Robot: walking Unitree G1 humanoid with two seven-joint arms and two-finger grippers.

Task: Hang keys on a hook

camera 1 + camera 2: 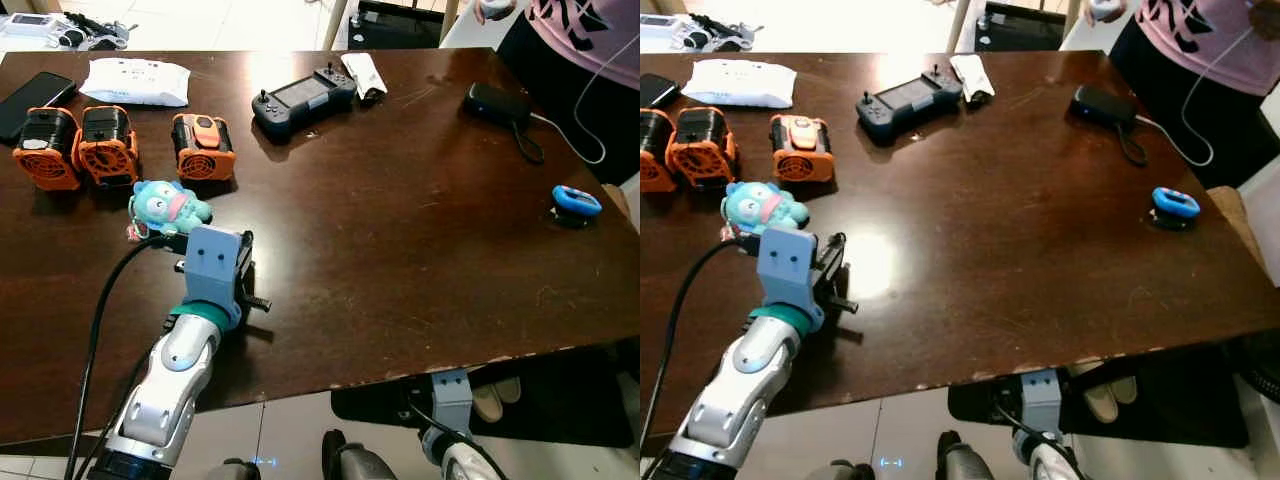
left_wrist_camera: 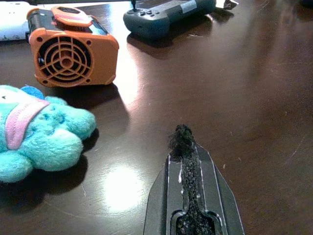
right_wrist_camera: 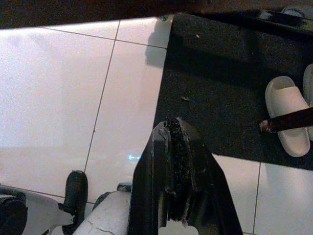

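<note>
A turquoise plush toy with a pink band [image 1: 170, 207] lies on the dark wooden table [image 1: 400, 230], left of the middle. Whether keys hang from it I cannot tell. My left gripper [image 2: 182, 137] is shut with nothing in it and rests low over the table just right of the toy, a short gap apart. Its light blue wrist housing [image 1: 215, 262] sits right in front of the toy. My right gripper [image 3: 172, 127] hangs shut below the table's front edge, over a black floor mat; its housing [image 1: 452, 398] is by the edge.
Three orange fan-faced blocks [image 1: 203, 147] stand behind the toy. Farther back are a grey game controller [image 1: 303, 98], a white wipes pack [image 1: 134, 81] and a phone [image 1: 32, 100]. A black pouch with cable [image 1: 495, 104] and a blue object [image 1: 576, 202] lie right. A person in pink [image 1: 585, 40] stands far right.
</note>
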